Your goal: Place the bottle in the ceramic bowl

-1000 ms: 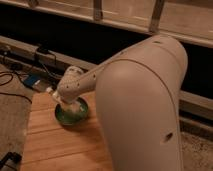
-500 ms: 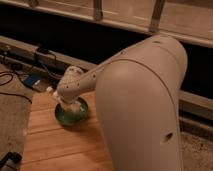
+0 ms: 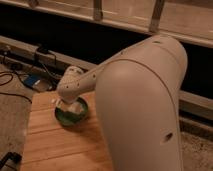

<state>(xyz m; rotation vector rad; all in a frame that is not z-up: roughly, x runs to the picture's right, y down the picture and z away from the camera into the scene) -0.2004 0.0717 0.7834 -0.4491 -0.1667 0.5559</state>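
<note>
The green ceramic bowl sits on the wooden table near its far edge. My gripper hangs right over the bowl at the end of the large white arm. A pale white shape shows at the gripper inside the bowl; it looks like the bottle, but I cannot tell whether it is held or lying in the bowl.
The white arm fills the right half of the view and hides the table's right side. Black cables and a blue object lie on the floor to the left. A dark ledge runs behind the table.
</note>
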